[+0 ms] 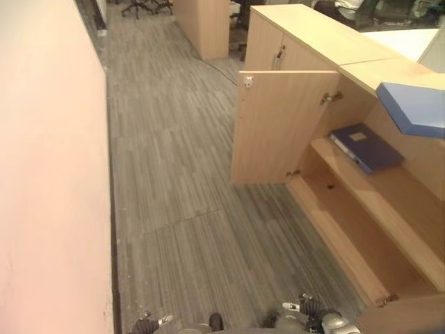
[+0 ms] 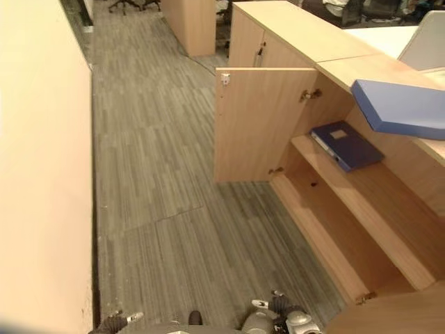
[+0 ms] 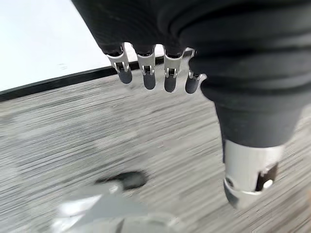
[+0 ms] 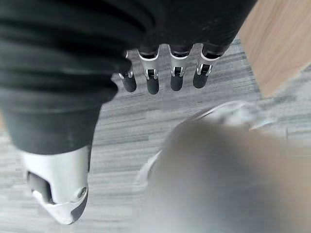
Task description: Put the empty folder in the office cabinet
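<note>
A flat, rectangular dark-blue folder [image 1: 366, 147] with a pale label lies on the upper shelf [image 1: 389, 188] of the light wood-grain cabinet [image 1: 327, 49], its door [image 1: 278, 125] swung open over striped grey carpet [image 1: 174, 174]; its long axis runs along the shelf, slightly skewed. A blue slab [image 2: 400, 108] overhangs the cabinet top. Both hang over the carpet: left robot hand [image 3: 150, 77] and right robot hand [image 4: 165, 80], fingers straight, relaxed, empty.

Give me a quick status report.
Left hand and right hand open, holding nothing. One blue folder lies on the cabinet shelf; another folder sits on top. Cabinet door open, nothing blocking.
</note>
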Motion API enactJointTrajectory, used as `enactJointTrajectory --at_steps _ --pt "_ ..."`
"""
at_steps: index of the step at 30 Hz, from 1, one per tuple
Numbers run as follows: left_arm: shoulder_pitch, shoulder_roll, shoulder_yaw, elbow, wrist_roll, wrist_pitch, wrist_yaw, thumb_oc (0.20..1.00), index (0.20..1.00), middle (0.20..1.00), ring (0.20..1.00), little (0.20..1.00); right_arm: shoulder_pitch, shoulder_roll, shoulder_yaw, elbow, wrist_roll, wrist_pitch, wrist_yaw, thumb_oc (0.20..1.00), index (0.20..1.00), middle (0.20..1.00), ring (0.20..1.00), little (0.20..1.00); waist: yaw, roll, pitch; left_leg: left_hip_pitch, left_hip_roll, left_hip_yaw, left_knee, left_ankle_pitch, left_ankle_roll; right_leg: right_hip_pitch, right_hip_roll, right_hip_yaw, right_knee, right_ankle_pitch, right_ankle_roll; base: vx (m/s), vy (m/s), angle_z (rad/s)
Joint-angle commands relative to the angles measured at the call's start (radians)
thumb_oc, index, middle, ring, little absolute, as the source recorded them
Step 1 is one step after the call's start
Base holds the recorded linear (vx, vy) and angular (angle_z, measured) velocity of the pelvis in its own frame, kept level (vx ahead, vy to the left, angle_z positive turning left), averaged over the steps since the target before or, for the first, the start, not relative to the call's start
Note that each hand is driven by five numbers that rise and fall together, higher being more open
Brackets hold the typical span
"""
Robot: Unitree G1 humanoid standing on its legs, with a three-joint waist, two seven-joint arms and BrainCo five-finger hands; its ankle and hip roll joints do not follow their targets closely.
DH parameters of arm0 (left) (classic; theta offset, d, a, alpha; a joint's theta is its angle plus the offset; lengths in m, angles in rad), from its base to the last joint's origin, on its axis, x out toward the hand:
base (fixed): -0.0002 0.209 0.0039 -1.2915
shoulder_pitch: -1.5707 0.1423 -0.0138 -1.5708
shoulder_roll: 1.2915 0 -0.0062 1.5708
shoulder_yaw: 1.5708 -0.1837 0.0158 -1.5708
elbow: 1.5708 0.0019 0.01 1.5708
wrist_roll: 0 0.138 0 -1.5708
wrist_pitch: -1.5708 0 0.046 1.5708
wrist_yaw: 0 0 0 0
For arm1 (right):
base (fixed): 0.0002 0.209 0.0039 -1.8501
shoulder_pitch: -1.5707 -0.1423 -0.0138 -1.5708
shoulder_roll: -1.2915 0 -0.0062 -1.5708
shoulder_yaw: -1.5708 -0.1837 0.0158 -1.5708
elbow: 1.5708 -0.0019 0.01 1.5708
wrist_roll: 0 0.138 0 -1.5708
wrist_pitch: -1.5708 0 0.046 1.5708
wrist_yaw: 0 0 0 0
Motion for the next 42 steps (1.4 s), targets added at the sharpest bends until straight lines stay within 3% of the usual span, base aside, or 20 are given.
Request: enactJointTrajectory --at_steps 1,3,5,12,15,16,17,18,20,22,23,24,25,27,30,32,33,39,41,42 --pt "-0.016 0.014 0.026 0.004 0.038 -0.016 -0.003 1.000 1.000 1.000 1.000 1.000 -0.023 0.000 0.012 0.019 -0.013 -0.022 -0.002 1.000 1.000 1.000 1.000 1.000 -0.021 0.002 0.036 0.013 0.015 -0.005 0.014 -0.059 -0.049 0.069 0.065 0.085 -0.229 0.220 0.002 0.15 -0.106 0.08" --pt "-0.019 0.017 0.027 0.002 0.046 -0.018 -0.003 1.000 1.000 1.000 1.000 1.000 -0.020 -0.003 0.006 0.028 -0.019 -0.020 -0.003 1.000 1.000 1.000 1.000 1.000 -0.034 -0.012 0.037 0.018 0.003 -0.021 0.014 -0.055 -0.043 0.045 0.066 0.121 -0.257 0.251 0.000 0.11 -0.110 0.38" --pt "-0.014 0.016 0.029 0.009 0.055 -0.018 0.006 1.000 1.000 1.000 1.000 1.000 -0.001 -0.004 -0.002 0.055 -0.028 -0.014 -0.012 1.000 1.000 1.000 1.000 1.000 -0.032 -0.023 0.017 0.040 0.001 -0.035 0.014 -0.085 -0.041 0.078 0.068 0.110 -0.280 0.255 -0.009 0.33 -0.231 0.60" --pt "-0.030 0.014 0.021 -0.007 0.015 -0.015 0.013 1.000 1.000 1.000 1.000 1.000 0.013 -0.007 -0.016 0.081 0.000 -0.015 -0.025 1.000 1.000 1.000 1.000 1.000 -0.039 -0.037 -0.026 0.100 0.132 -0.034 0.074 -0.120 -0.105 0.134 0.146 0.135 -0.224 0.146 -0.062 0.30 -0.262 0.27" --pt "-0.038 0.014 0.016 -0.022 -0.002 -0.019 0.018 1.000 1.000 1.000 1.000 1.000 0.012 -0.007 -0.016 0.084 0.014 -0.015 -0.026 1.000 1.000 1.000 1.000 1.000 -0.038 -0.047 -0.025 0.070 0.165 -0.033 0.182 -0.088 -0.122 0.160 0.162 0.147 -0.217 0.124 -0.082 0.16 -0.193 -0.08" --pt "-0.046 0.014 0.007 -0.042 -0.016 -0.023 0.020 1.000 1.000 1.000 1.000 1.000 0.012 -0.008 -0.012 0.079 0.022 -0.015 -0.028 1.000 1.000 1.000 1.000 1.000 -0.029 -0.065 -0.010 -0.011 0.190 -0.043 0.368 -0.021 -0.124 0.196 0.170 0.151 -0.219 0.106 -0.108 0.11 -0.215 -0.11" --pt "-0.051 0.014 0.004 -0.052 -0.024 -0.025 0.021 1.000 1.000 1.000 1.000 1.000 0.012 -0.009 -0.013 0.077 0.023 -0.015 -0.030 1.000 1.000 1.000 1.000 1.000 -0.023 -0.073 0.002 -0.059 0.201 -0.044 0.459 0.014 -0.114 0.213 0.171 0.150 -0.223 0.098 -0.120 0.19 -0.269 -0.06" --pt "-0.055 0.011 0.002 -0.062 -0.035 -0.027 0.024 1.000 1.000 1.000 1.000 1.000 0.012 -0.013 -0.010 0.079 0.023 -0.012 -0.033 1.000 1.000 1.000 1.000 1.000 -0.014 -0.070 0.016 -0.092 0.223 -0.044 0.511 0.010 -0.108 0.240 0.184 0.148 -0.229 0.082 -0.121 0.10 -0.125 0.00" --pt "-0.056 0.009 0.001 -0.066 -0.039 -0.028 0.025 1.000 1.000 1.000 1.000 1.000 0.011 -0.016 -0.010 0.080 0.022 -0.010 -0.034 1.000 1.000 1.000 1.000 1.000 -0.010 -0.075 0.024 -0.129 0.219 -0.035 0.524 -0.001 -0.094 0.250 0.177 0.148 -0.235 0.080 -0.120 0.08 -0.038 -0.07" --pt "-0.048 0.002 0.001 -0.063 -0.049 -0.036 0.030 1.000 1.000 1.000 1.000 1.000 0.012 -0.026 -0.019 0.086 0.026 -0.012 -0.039 1.000 1.000 1.000 1.000 1.000 0.003 -0.093 0.030 -0.208 0.203 -0.047 0.404 -0.025 -0.091 0.277 0.147 0.167 -0.260 0.081 -0.102 0.14 0.074 -0.15" --pt "-0.046 0.003 0.004 -0.060 -0.055 -0.037 0.032 1.000 1.000 1.000 1.000 1.000 0.012 -0.027 -0.022 0.085 0.026 -0.015 -0.039 1.000 1.000 1.000 1.000 1.000 0.007 -0.099 0.028 -0.230 0.193 -0.057 0.329 0.024 -0.093 0.273 0.134 0.167 -0.266 0.087 -0.103 0.30 0.272 -0.29" --pt "-0.044 0.005 0.011 -0.048 -0.070 -0.044 0.037 1.000 1.000 1.000 1.000 1.000 0.015 -0.032 -0.024 0.086 0.027 -0.022 -0.041 1.000 1.000 1.000 1.000 1.000 0.027 -0.067 0.024 -0.277 0.199 -0.167 0.095 0.162 -0.142 0.311 0.148 0.204 -0.280 0.061 -0.101 0.30 0.299 -0.38" --pt "-0.043 0.004 0.012 -0.041 -0.073 -0.047 0.040 1.000 1.000 1.000 1.000 1.000 0.018 -0.038 -0.028 0.086 0.027 -0.024 -0.041 1.000 1.000 1.000 1.000 1.000 0.025 -0.058 0.020 -0.299 0.204 -0.196 0.052 0.182 -0.156 0.317 0.148 0.212 -0.280 0.050 -0.098 0.29 0.253 -0.30" --pt "-0.041 -0.001 0.014 -0.029 -0.071 -0.045 0.040 1.000 1.000 1.000 1.000 1.000 0.025 -0.047 -0.044 0.088 0.022 -0.022 -0.043 1.000 1.000 1.000 1.000 1.000 0.015 -0.038 0.017 -0.319 0.218 -0.171 0.020 0.200 -0.177 0.341 0.132 0.221 -0.280 0.029 -0.089 0.22 0.262 -0.44" --pt "-0.024 -0.014 0.031 -0.005 -0.067 -0.041 0.029 1.000 1.000 1.000 1.000 1.000 0.040 -0.047 -0.069 0.103 0.019 -0.017 -0.036 1.000 1.000 1.000 1.000 1.000 0.005 0.005 -0.016 -0.275 0.213 -0.155 0.014 0.184 -0.179 0.350 0.104 0.239 -0.280 0.032 -0.065 0.23 0.372 -0.45" --pt "-0.022 -0.013 0.031 0.002 -0.061 -0.038 0.028 1.000 1.000 1.000 1.000 1.000 0.043 -0.048 -0.078 0.104 0.023 -0.014 -0.036 1.000 1.000 1.000 1.000 1.000 0.001 0.007 -0.025 -0.259 0.201 -0.149 0.014 0.173 -0.171 0.346 0.082 0.249 -0.280 0.038 -0.057 0.17 0.313 -0.62" --pt "-0.024 -0.008 0.018 0.012 -0.033 -0.035 0.023 1.000 1.000 1.000 1.000 1.000 0.050 -0.041 -0.090 0.101 0.034 -0.012 -0.031 1.000 1.000 1.000 1.000 1.000 -0.013 0.006 -0.037 -0.225 0.168 -0.123 0.014 0.150 -0.149 0.339 0.040 0.271 -0.274 0.051 -0.038 0.20 0.381 -0.53" --pt "-0.045 0.016 0.018 0.003 -0.020 -0.032 0.022 1.000 1.000 1.000 1.000 1.000 0.033 -0.020 -0.068 0.088 0.012 -0.002 -0.018 1.000 1.000 1.000 1.000 1.000 -0.021 0.001 -0.037 -0.175 0.084 -0.062 0.014 0.074 -0.082 0.267 -0.048 0.320 -0.205 0.092 0.000 0.10 0.331 -0.55" --pt "-0.052 0.031 0.016 0.002 -0.006 -0.019 0.014 1.000 1.000 1.000 1.000 1.000 0.011 -0.012 -0.053 0.071 0.006 -0.003 -0.018 1.000 1.000 1.000 1.000 1.000 -0.011 0.003 -0.028 -0.156 0.078 0.004 0.014 0.049 -0.069 0.232 -0.081 0.229 -0.169 0.135 0.000 0.04 0.226 -0.81" --pt "-0.052 0.031 0.016 0.002 -0.006 -0.019 0.014 1.000 1.000 1.000 1.000 1.000 0.011 -0.012 -0.053 0.071 0.006 -0.003 -0.018 1.000 1.000 1.000 1.000 1.000 -0.011 0.003 -0.031 -0.159 0.078 0.004 0.014 0.050 -0.069 0.230 -0.080 0.230 -0.170 0.136 0.000 0.02 0.110 -0.99"
